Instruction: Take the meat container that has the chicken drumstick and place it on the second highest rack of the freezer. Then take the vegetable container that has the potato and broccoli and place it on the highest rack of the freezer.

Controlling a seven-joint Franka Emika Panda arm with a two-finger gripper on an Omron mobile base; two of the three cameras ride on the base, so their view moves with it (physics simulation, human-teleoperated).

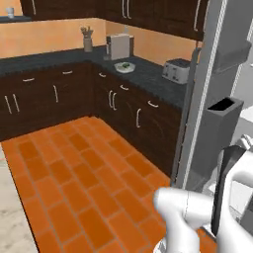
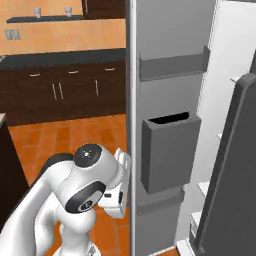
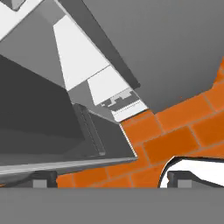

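Note:
The freezer (image 2: pixel 165 45) stands with its grey door swung open, showing two door bins (image 2: pixel 167 150) and a white interior with shelf edges (image 2: pixel 205 187) at the right. I cannot tell which rack is which. My gripper (image 3: pixel 113 179) is open and holds nothing. It is about halfway up the door, over the orange floor. My wrist (image 2: pixel 116 192) sits against the door's left edge. A pale dish with something dark green in it (image 1: pixel 124 66) rests on the far counter, too small to identify. The meat container is out of view.
A dark counter (image 1: pixel 148 74) over dark wooden cabinets runs along the back and right, with a toaster (image 1: pixel 176 70), a boxy white appliance (image 1: pixel 118 47) and a utensil holder (image 1: pixel 87 40). A second dark grey door (image 2: pixel 235 165) stands at the right. Orange tiled floor (image 1: pixel 74 173) lies open to the left.

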